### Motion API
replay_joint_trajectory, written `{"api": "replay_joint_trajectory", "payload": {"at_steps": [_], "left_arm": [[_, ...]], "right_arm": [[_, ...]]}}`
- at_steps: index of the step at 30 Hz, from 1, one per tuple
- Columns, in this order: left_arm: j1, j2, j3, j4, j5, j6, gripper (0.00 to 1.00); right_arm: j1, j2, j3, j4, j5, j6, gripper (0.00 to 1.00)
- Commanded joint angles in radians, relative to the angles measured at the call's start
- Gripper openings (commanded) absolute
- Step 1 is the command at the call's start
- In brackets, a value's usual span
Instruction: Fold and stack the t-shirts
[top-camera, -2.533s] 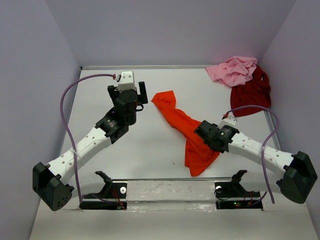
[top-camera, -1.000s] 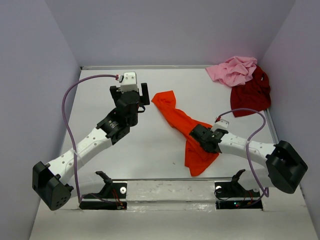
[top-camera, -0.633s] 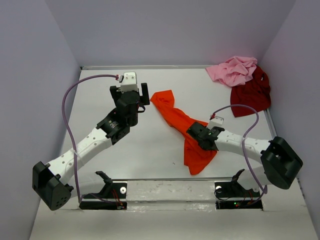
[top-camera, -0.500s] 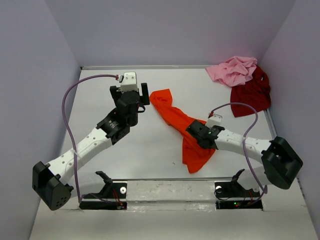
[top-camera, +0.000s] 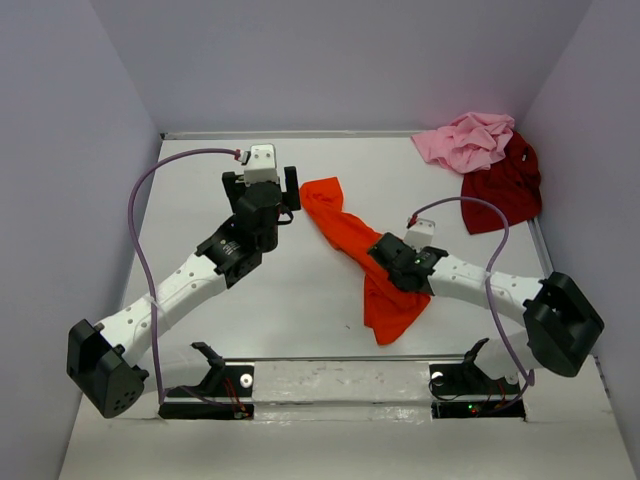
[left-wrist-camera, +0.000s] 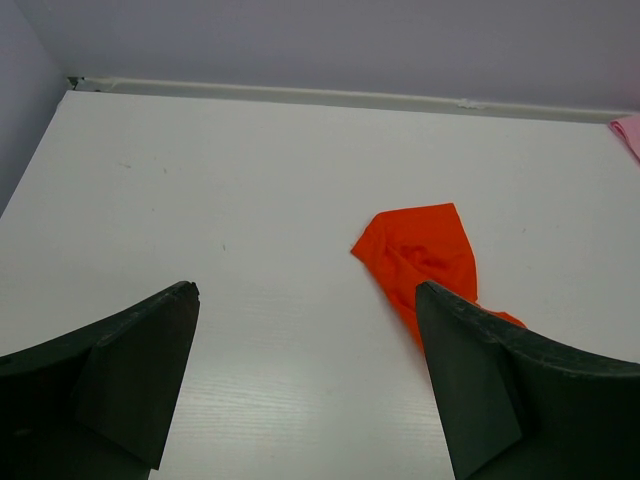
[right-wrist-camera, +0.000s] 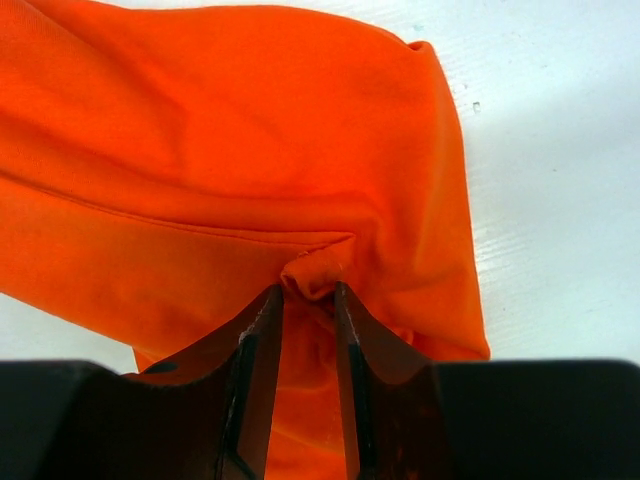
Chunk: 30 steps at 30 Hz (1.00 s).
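The bright orange t-shirt (top-camera: 352, 238) lies bunched in a long strip across the middle of the table; it also shows in the left wrist view (left-wrist-camera: 425, 255) and fills the right wrist view (right-wrist-camera: 230, 150). My right gripper (top-camera: 384, 248) is part open and closing on a fold of the orange t-shirt, its fingertips (right-wrist-camera: 262, 305) not yet squeezing the cloth (right-wrist-camera: 308, 287). My left gripper (top-camera: 290, 188) is open and empty just left of the shirt's far end (left-wrist-camera: 305, 300). The light pink t-shirt (top-camera: 466, 139) and the dark red t-shirt (top-camera: 503, 187) lie crumpled at the far right corner.
Pale walls close the table at the back, left and right. A rail (top-camera: 340, 385) with two black mounts runs along the near edge. Purple cables loop from both arms.
My right gripper has dragged the orange t-shirt's near part leftward and slightly back. My left gripper has edged a little right, toward the shirt's far end.
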<state>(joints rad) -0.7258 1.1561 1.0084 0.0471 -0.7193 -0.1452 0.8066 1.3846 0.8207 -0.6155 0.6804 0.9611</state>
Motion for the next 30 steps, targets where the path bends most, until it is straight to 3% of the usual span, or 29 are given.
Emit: {"api": "replay_joint_trajectory", "payload": {"at_steps": [1, 19, 28, 30], "left_arm": [[-0.004, -0.004, 0.029, 0.036, -0.031, 0.012, 0.99], [-0.004, 0.002, 0.029, 0.036, -0.020, 0.012, 0.99], [-0.004, 0.002, 0.029, 0.034, -0.019, 0.010, 0.99], [-0.004, 0.001, 0.027, 0.034, -0.019, 0.010, 0.99]], "right_arm": [[0.009, 0.047, 0.049, 0.066, 0.013, -0.038, 0.33], [0.009, 0.097, 0.094, -0.027, 0.154, -0.021, 0.37], [0.009, 0.103, 0.086, -0.026, 0.146, -0.007, 0.16], [0.009, 0.102, 0.084, -0.026, 0.143, -0.004, 0.03]]}}
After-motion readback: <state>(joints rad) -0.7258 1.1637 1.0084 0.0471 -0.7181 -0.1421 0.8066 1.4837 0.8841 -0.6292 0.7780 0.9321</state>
